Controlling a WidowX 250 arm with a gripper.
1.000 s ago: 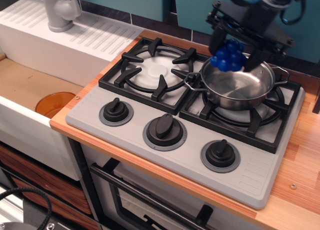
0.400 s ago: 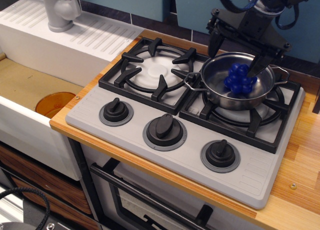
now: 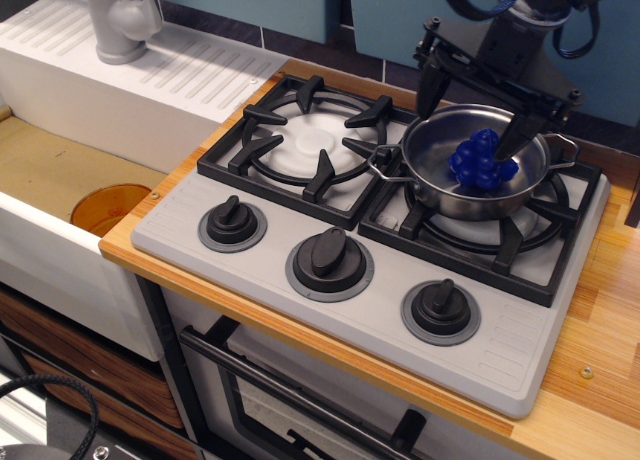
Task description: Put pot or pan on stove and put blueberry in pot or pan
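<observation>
My gripper [image 3: 473, 108] is spread wide, nothing held. One finger hangs just behind the pot's [image 3: 470, 190] far-left rim, the other over its right side. The blueberry [image 3: 482, 163] lies free on the pot floor, below and between my fingers [image 3: 431, 83], toward the right one. I can't tell if that tip touches it.

Pot sits on the right burner grate of the stove [image 3: 330, 220], directly under me. By the look of it, both task steps are done.

Handling, my estimate:
- Blueberry: light hard plastic, glossy and bumpy. Likely rolls on the curved steel and slips under a light pinch. If I regrip, close across the widest part of the cluster, straight from above.
- Pot: thin steel, light, rigid, slick. Slides on the grate if nudged. Best hold is pinching the rim wall. The wire loop handles [image 3: 384, 166] are thin and harder to catch.

Around me:
- Left burner grate [image 3: 313, 138] is just to my left, bare.
- Three knobs [image 3: 330, 254] sit well in front of me, toward the counter edge.
- Faucet [image 3: 120, 18] and orange bowl [image 3: 108, 208] in the sink [image 3: 60, 170] are far off to my left.
- Tiled wall is close behind me.

Only obstruction is the pot rim beside each finger. Going straight up looks like the safe exit; moving sideways risks dragging the pot.
</observation>
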